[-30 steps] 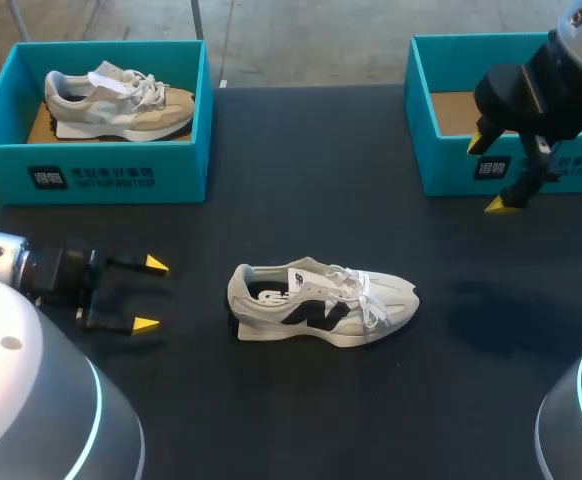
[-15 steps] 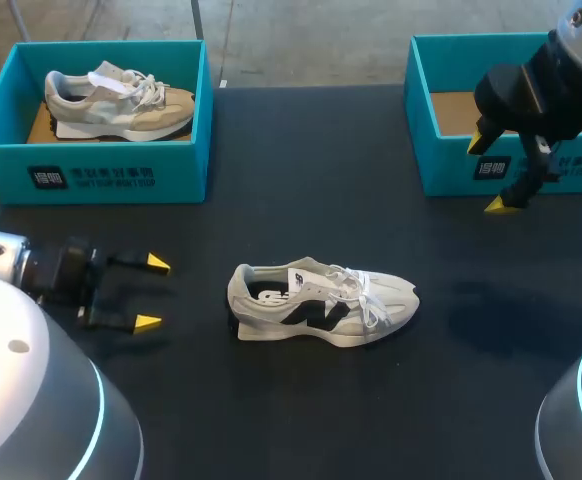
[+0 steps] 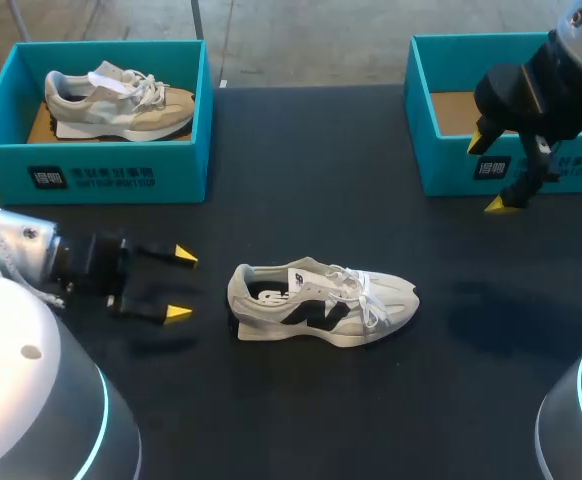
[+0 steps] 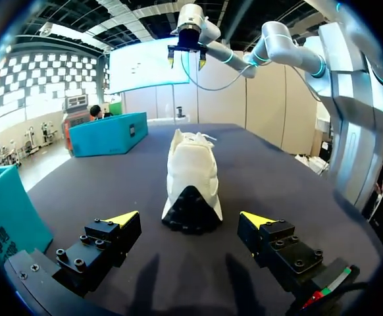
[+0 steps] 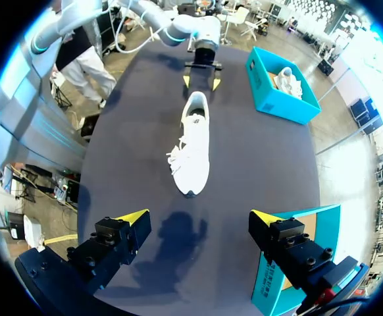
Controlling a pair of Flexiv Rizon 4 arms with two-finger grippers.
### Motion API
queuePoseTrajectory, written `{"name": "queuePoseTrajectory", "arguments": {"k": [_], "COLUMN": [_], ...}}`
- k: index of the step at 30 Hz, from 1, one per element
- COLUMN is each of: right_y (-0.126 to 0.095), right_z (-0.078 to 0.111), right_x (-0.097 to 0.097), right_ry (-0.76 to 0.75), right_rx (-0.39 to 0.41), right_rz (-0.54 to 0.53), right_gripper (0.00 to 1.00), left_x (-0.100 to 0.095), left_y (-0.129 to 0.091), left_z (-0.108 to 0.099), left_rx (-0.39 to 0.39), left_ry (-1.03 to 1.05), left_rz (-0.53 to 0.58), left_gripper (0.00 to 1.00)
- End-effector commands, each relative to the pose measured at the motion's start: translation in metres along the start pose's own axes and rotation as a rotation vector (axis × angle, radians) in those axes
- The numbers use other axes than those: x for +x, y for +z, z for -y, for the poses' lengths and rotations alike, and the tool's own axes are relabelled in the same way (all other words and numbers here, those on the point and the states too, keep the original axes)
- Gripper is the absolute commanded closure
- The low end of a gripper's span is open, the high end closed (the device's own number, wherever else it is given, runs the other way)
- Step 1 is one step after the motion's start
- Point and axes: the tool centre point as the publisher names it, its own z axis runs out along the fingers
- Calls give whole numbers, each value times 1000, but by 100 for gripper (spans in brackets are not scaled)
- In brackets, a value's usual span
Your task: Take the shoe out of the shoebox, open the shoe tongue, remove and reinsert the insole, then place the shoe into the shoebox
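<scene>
A white sneaker with black markings stands upright on the dark table, heel toward my left arm, toe to the right. My left gripper is open, level with the table, its yellow tips a short way from the heel; in the left wrist view the sneaker lies just ahead of the open left gripper. My right gripper hangs open above the front wall of the right teal shoebox. From the right wrist view, the sneaker lies well ahead of the open right gripper, with the right shoebox beside it.
A second teal shoebox at the back left holds a beige sneaker. It also shows in the right wrist view as the far shoebox. Dark bare tabletop stretches between the boxes.
My left gripper has moved right, closer to the sneaker's heel. The right arm and the sneaker have stayed where they were.
</scene>
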Motion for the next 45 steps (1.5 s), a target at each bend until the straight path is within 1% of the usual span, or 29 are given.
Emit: {"name": "queuePoseTrajectory", "arguments": {"k": [1,6,10,12,20,31,33,35,45], "right_y": [1,1,1,1,1,1,1,1,1], "right_z": [-1,-1,-1,-1,-1,-1,-1,-1,-1], "right_x": [-3,-3,-3,-3,-3,-3,-3,-3,-3], "right_ry": [1,1,1,1,1,1,1,1,1], "right_rx": [4,4,4,4,4,4,4,4,4], "right_rz": [-5,-5,-5,-5,-5,-5,-5,-5,-5], "right_gripper": [0,0,0,0,0,0,0,0,0], "left_x": [-2,1,-1,-2,0,2,3,3,5], "left_y": [15,29,39,45,62,78,81,83,96], "left_z": [-3,-5,-7,-8,-6,-5,-4,-4,-5], "left_rx": [-1,13,15,-1,11,11,-2,12,-7], "left_ry": [-7,-21,-31,-36,-51,-47,-43,-47,-39], "left_rz": [-10,-49,-45,-47,-52,-65,-68,-68,-82], "left_gripper": [0,0,0,0,0,0,0,0,0]}}
